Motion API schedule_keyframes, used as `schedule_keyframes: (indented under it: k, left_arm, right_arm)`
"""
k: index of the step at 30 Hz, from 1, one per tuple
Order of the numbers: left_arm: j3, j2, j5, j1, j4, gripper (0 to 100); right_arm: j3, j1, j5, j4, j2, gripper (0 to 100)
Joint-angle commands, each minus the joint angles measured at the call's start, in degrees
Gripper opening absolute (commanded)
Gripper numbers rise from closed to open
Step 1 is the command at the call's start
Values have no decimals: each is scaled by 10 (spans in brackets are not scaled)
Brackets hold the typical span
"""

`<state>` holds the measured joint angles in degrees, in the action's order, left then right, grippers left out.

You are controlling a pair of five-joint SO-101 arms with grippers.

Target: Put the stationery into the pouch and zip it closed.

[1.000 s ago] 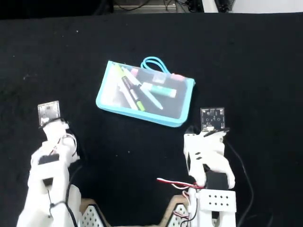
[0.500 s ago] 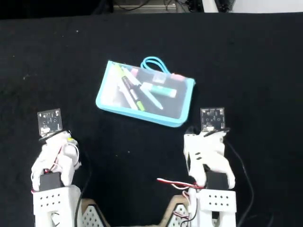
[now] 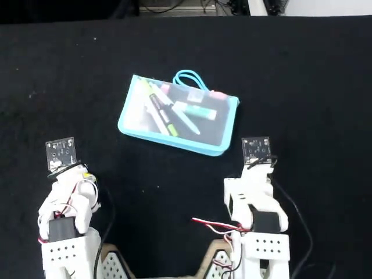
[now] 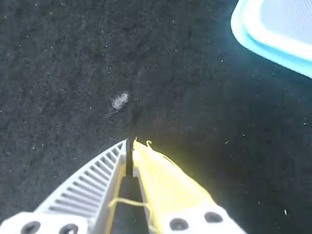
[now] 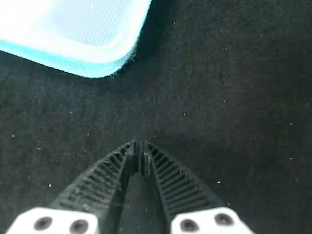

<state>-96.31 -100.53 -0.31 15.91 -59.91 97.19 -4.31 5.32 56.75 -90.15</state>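
The left pincer (image 4: 130, 146) sits low over the black surface (image 3: 302, 75) at the near left, its white and yellow jaws pressed together with nothing between them and a speck of lint (image 4: 119, 100) on the cloth just ahead of the tips. From it, the pouch (image 3: 179, 115) lies ahead and off to the right, well apart, with its near left corner closest. The pouch lies flat near the middle of the surface, a clear mesh-fronted case with a cyan border. Its long axis runs slantwise, the left end farther from the arms and the right end nearer. Its cyan carry loop (image 3: 189, 78) sticks out from the far edge. The stationery (image 3: 168, 113), pens and highlighters, shows through the front panel, inside the pouch and not on the cloth. Whether the zip along the edge is fully drawn cannot be told from here. Farther right, the right pincer (image 5: 140, 148) is also closed on nothing, its dark ribbed jaws meeting at the tips. The pouch's near right corner lies just ahead of it and slightly to the left, so this arm is clearly the nearer of the two. If any zipping is left, it probably falls to the right arm, working along the slanted edge while the left arm steadies the far end.
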Motion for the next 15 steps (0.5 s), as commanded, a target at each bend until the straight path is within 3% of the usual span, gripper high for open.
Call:
schedule_keyframes:
  k: [1,8,15]
  left_arm:
    - [-13,-8,3,-4,-2,30]
    - [-13,-8,6,-3,-6,30]
    - [-13,-4,6,-2,-6,30]
  right_arm:
    - [0,-8,-3,3,-10,11]
    - [0,-5,-3,18,-31,11]
    - [-6,-8,-4,173,-174,11]
